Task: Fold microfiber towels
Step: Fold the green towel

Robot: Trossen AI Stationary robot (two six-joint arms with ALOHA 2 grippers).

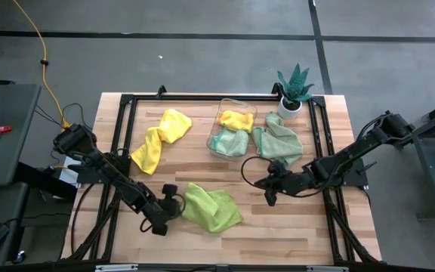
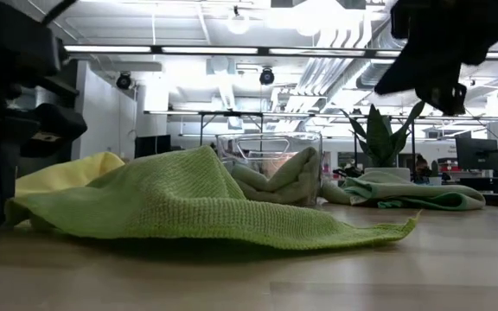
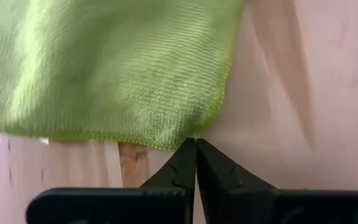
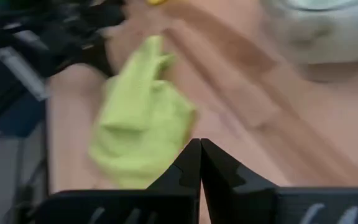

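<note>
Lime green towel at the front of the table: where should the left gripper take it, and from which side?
Probably the hem corner of the lime green towel nearest the left gripper, coming in low from the towel's left side. The left wrist view shows that corner already pinched between the shut fingertips; the middle is humped and bunched.

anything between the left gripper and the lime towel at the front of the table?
Nothing visible. The left gripper, fingers shut, sits right at the edge of the lime green towel, with only bare table around it. The right gripper, also shut, is off to the towel's other side over open wood.
</note>
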